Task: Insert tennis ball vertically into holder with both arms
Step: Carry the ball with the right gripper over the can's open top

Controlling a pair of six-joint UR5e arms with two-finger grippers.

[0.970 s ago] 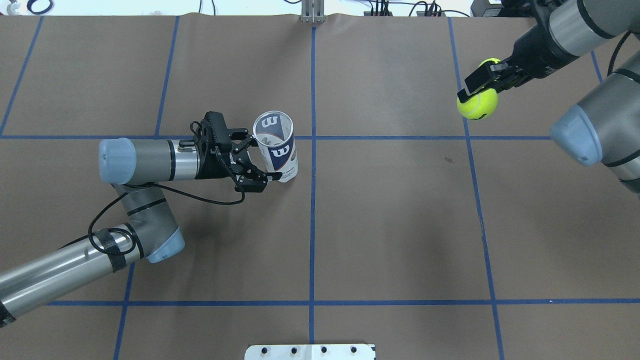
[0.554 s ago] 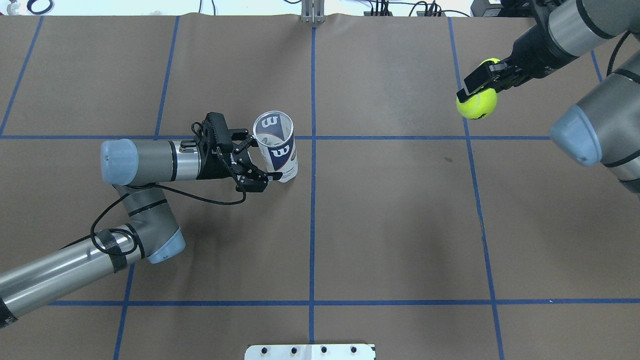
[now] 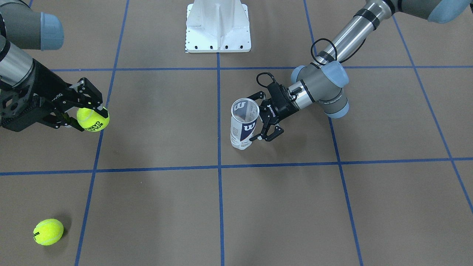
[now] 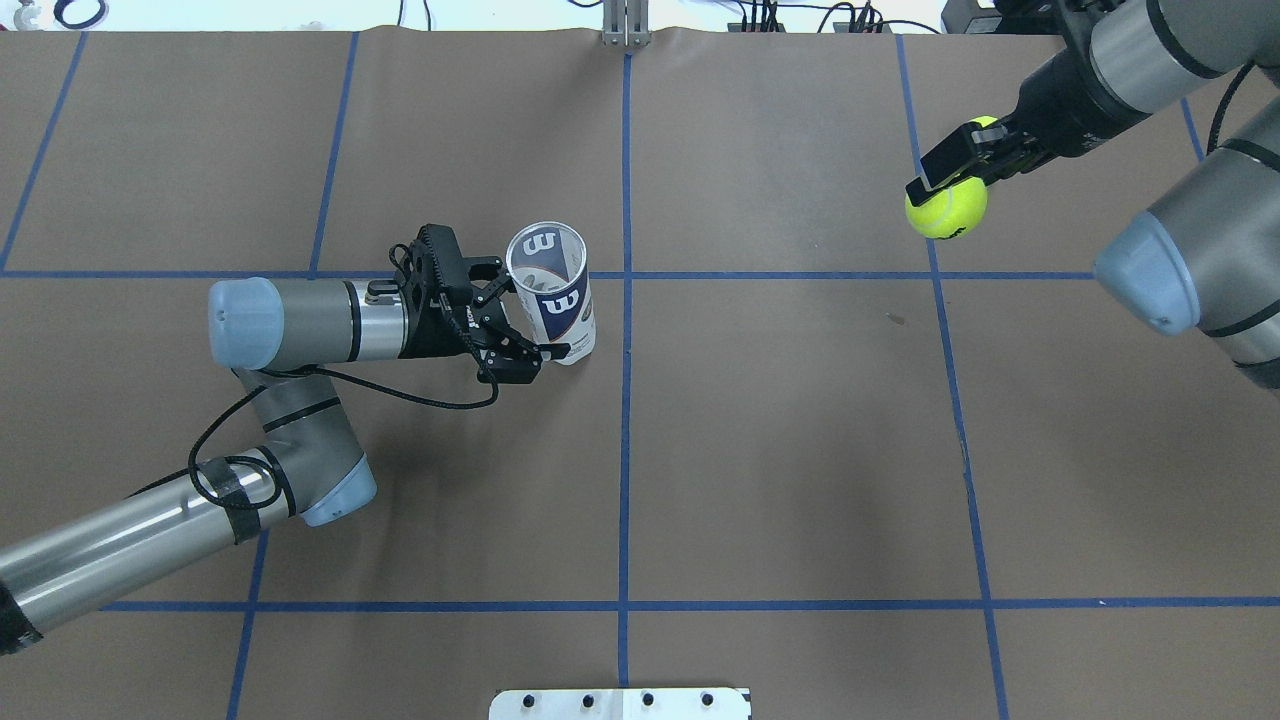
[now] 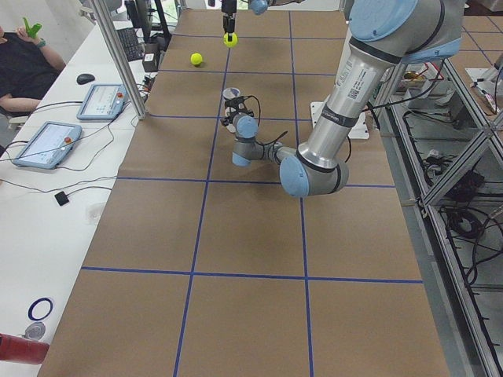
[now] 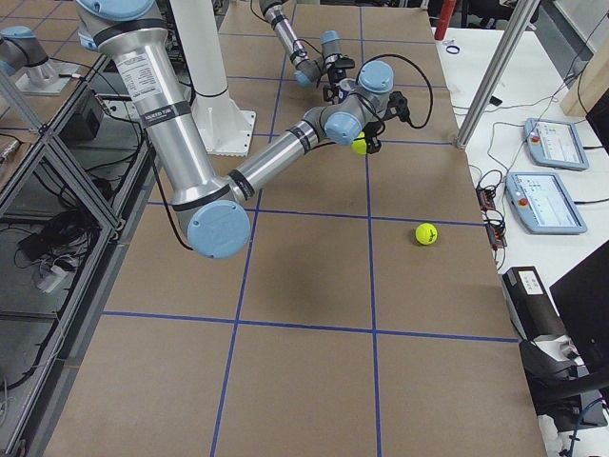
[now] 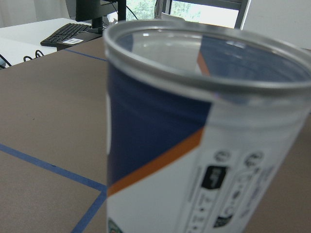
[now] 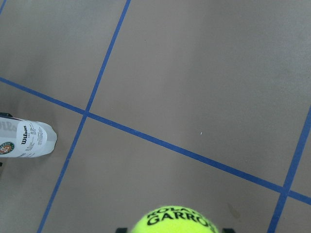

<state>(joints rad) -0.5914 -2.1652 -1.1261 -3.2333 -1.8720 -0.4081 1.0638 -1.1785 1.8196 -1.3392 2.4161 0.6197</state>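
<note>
I have the tennis ball [image 4: 946, 207] pinched in the right gripper [image 4: 958, 178], held high and well apart from the upright Wilson tube [image 4: 562, 300]. The left gripper [image 4: 527, 310] brackets that tube, spread wide and seemingly unclamped. I judge the next move: clamp, then centre the ball over the rim.

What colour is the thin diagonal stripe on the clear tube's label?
Orange stripe; clearest in left wrist-mounted view.
</note>
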